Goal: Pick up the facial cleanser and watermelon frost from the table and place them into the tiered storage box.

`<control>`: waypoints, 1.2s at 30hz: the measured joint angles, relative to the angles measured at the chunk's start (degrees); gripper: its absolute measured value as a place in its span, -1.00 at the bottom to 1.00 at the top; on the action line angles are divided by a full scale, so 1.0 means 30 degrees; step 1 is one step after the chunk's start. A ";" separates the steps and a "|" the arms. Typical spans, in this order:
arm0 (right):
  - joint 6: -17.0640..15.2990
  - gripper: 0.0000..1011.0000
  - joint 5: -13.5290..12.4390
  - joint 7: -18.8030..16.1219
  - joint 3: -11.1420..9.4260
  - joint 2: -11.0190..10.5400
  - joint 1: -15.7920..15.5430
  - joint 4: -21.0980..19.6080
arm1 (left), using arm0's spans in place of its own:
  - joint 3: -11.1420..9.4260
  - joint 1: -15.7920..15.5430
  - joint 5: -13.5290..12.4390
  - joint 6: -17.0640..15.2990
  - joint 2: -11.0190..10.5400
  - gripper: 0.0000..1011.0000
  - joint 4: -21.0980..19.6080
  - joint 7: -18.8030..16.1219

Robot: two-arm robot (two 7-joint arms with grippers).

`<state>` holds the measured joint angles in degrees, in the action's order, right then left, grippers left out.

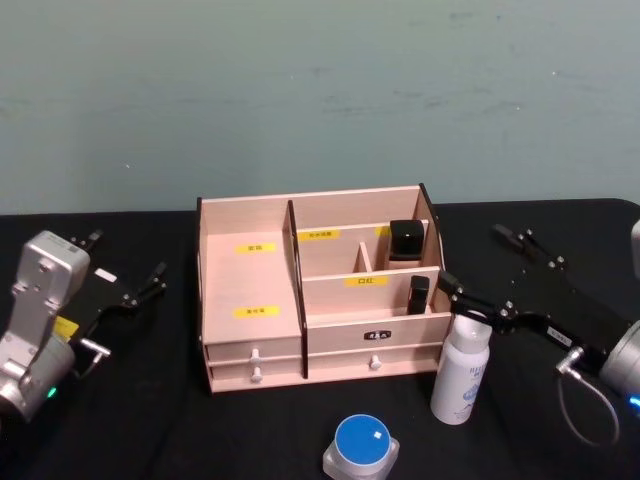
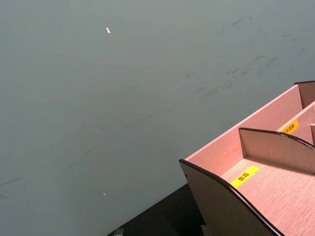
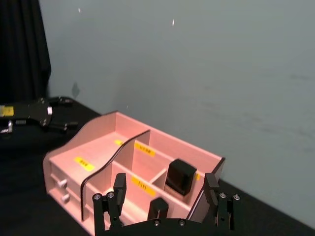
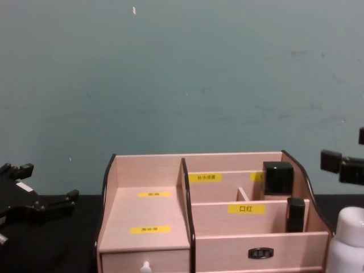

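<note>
The right gripper's [image 1: 470, 257] fingers [image 3: 118, 188] are standing wide apart with nothing between them, hovering just above the cap of a white bottle [image 1: 460, 375], which is standing upright on the table [image 1: 150, 420] just off the right front corner of the tiered storage box [image 1: 250, 300]. From the chest the fingers are showing clear of the bottle's top, not touching it. The right arm is reaching in from the right side, angled toward the box's right wall. A blue-lidded jar [image 1: 362, 447] is sitting on the table in front of the box, near the bottle but apart from it; which of the two is the cleanser and which the frost cannot be told. The box is standing at the middle of the black-covered table with all three front drawers closed. A black cube-shaped container [image 1: 405, 238] is resting in its rear right compartment, and a slim black item [image 1: 418, 293] is standing in the front right compartment. The left gripper [image 1: 128, 258] is waiting low over the table to the left of the box, well apart from it, its fingers also spread wide and holding nothing.
</note>
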<state>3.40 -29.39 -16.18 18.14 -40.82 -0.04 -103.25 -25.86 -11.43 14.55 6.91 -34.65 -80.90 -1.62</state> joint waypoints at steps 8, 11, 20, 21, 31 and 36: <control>-0.1701 0.98 -0.0355 0.0110 -0.0670 -0.0444 -0.1166 -0.1564 | -0.0001 0.0001 0.0001 0.0000 0.0000 1.00 0.0001 0.0000; -0.2018 0.98 -0.0485 0.0249 -0.0994 -0.0521 -0.1808 -0.2099 | -0.0002 0.0000 0.0000 0.0000 0.0001 1.00 0.0002 0.0000; -0.2505 0.98 -0.0609 0.0778 -0.1811 -0.0531 -0.3521 -0.2950 | -0.0001 0.0001 0.0000 0.0000 0.0001 1.00 0.0002 0.0000; -0.2531 0.98 -0.0606 0.0800 -0.1846 -0.0506 -0.3625 -0.2964 | -0.0001 0.0001 0.0000 0.0000 0.0000 1.00 0.0001 0.0000; -0.2692 0.98 -0.0206 0.0593 -0.1859 0.0091 -0.4058 -0.2429 | -0.0001 0.0000 0.0000 0.0000 0.0000 1.00 0.0001 0.0000; -0.2749 0.98 -0.0047 0.0257 -0.1731 0.0403 -0.3902 -0.1902 | -0.0001 0.0000 0.0000 0.0000 0.0000 1.00 0.0001 0.0000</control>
<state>-4.84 -29.54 -15.40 12.95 -39.61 -11.74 -108.96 -25.86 -11.43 14.55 6.91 -34.65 -80.90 -1.62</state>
